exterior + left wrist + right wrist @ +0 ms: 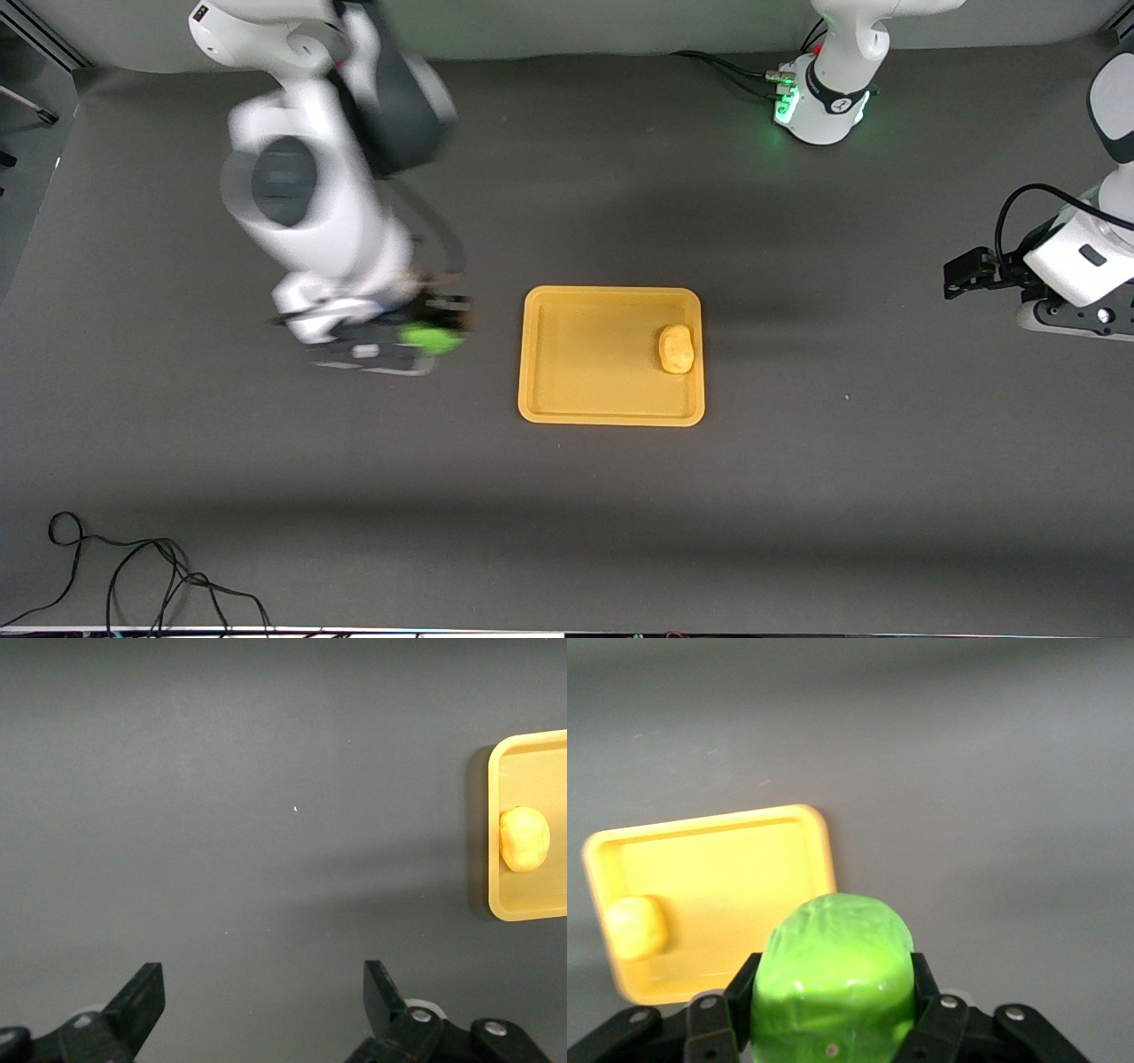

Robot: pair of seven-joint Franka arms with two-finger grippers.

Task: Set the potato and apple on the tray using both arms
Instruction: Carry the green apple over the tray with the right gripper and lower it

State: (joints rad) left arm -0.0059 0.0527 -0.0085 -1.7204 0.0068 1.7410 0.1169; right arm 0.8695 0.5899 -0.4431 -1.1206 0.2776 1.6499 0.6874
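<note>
The orange-yellow tray lies mid-table. The yellow-tan potato rests in it by the rim toward the left arm's end; it also shows in the left wrist view and the right wrist view. My right gripper is shut on the bright green apple, held above the bare table beside the tray's rim toward the right arm's end. In the right wrist view the apple fills the jaws, with the tray ahead. My left gripper is open and empty near its end of the table.
Black cables lie at the table's edge nearest the front camera, toward the right arm's end. The left arm's base stands at the table's back. The dark table surrounds the tray.
</note>
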